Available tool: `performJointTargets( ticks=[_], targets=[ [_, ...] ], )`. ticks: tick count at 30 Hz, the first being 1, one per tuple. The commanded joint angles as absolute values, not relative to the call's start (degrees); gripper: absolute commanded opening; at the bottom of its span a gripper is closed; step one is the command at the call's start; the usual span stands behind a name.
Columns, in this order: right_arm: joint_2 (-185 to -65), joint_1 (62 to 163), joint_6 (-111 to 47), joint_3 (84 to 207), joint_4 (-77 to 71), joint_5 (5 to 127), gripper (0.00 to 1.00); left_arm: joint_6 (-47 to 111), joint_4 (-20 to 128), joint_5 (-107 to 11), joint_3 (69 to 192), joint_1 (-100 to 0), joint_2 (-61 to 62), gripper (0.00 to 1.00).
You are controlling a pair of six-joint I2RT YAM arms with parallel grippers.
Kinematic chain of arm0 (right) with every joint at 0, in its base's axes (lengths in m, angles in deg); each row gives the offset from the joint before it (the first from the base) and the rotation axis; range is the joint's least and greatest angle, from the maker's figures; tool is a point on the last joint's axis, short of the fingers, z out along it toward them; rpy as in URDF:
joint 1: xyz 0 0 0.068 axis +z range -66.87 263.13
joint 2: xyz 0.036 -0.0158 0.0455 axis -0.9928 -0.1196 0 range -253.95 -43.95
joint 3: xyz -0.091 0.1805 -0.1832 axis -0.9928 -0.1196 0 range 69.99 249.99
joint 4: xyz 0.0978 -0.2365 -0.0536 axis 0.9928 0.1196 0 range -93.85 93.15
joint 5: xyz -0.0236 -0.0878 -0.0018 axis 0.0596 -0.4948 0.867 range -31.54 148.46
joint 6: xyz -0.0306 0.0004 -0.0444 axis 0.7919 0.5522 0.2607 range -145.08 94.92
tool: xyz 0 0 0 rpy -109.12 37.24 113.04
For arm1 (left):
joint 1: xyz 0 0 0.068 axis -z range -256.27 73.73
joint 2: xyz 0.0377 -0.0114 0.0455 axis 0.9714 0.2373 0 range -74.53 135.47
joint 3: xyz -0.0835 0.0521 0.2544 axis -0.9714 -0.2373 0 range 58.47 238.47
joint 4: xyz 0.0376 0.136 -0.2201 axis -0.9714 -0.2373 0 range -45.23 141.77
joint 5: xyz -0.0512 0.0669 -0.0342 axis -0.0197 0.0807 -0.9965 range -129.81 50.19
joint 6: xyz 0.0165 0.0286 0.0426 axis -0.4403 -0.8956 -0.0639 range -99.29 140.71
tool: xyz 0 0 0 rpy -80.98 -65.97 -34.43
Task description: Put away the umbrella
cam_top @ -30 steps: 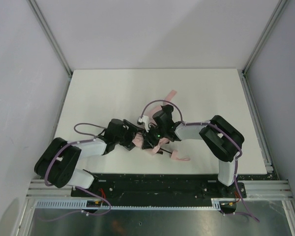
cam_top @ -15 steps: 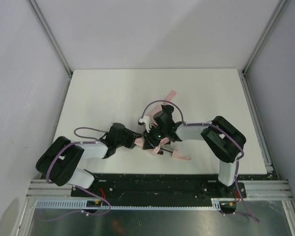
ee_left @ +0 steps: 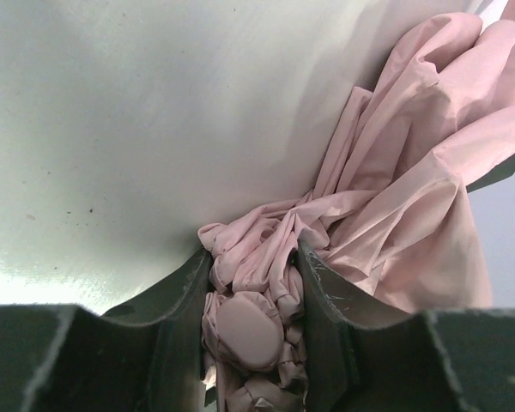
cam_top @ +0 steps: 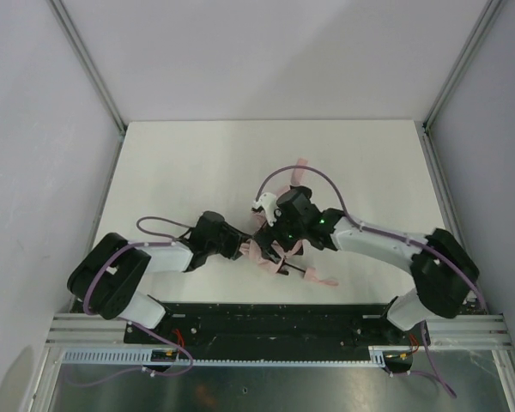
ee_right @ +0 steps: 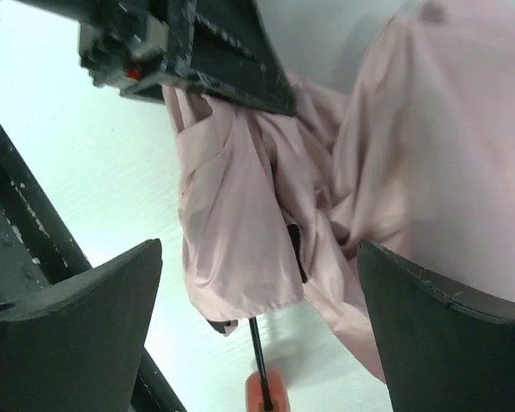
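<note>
The pale pink umbrella (cam_top: 277, 254) lies crumpled at the table's near middle. Its thin dark shaft (ee_right: 257, 352) runs to the small handle (cam_top: 316, 277) at the near right. My left gripper (ee_left: 253, 257) is shut on the bunched fabric at the umbrella's tip, a rounded pink cap (ee_left: 249, 330) between its fingers; from above it (cam_top: 242, 249) comes in from the left. My right gripper (ee_right: 257, 283) hangs open over the folds, both fingers clear of the cloth, and sits just right of the left one (cam_top: 271, 233). A pink strap (cam_top: 299, 164) sticks out behind it.
The white table (cam_top: 180, 172) is walled by grey panels on the left, back and right. A black rail (cam_top: 275, 313) with both arm bases runs along the near edge. The left gripper's body (ee_right: 197, 51) shows at the top of the right wrist view.
My left gripper closed on the umbrella's tip. My right gripper opened and let go of the fabric, while its elbow swung out to the right.
</note>
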State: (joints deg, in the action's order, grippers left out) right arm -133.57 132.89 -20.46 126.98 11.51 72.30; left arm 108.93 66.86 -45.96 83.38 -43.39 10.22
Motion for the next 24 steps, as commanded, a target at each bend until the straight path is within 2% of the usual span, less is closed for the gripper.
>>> performJointTargets(
  ticks=[1,6,13,15,22,24],
  targets=[
    [-127.1,138.5,-18.4,129.3,15.9,57.7,0.99,104.0,53.7,-45.2,81.7,-42.5,11.5,0.00],
    [-130.4,147.0,-15.3,128.4,10.4,41.8,0.99,103.8,52.3,-46.2,82.3,-43.1,11.6,0.00],
    [-139.0,147.2,-15.0,128.3,5.0,41.9,0.89,103.7,49.9,-47.1,82.8,-43.9,11.7,0.00],
    [-141.9,146.2,-15.4,128.3,3.6,43.6,0.78,103.7,49.6,-47.3,83.0,-43.9,11.7,0.00],
    [-147.6,143.0,-19.8,126.9,5.6,53.4,0.15,102.4,49.0,-49.0,84.5,-44.8,12.2,0.00],
    [-148.4,141.9,-21.6,125.6,5.7,57.9,0.04,101.0,49.0,-49.1,85.8,-44.9,12.1,0.00]
  ],
)
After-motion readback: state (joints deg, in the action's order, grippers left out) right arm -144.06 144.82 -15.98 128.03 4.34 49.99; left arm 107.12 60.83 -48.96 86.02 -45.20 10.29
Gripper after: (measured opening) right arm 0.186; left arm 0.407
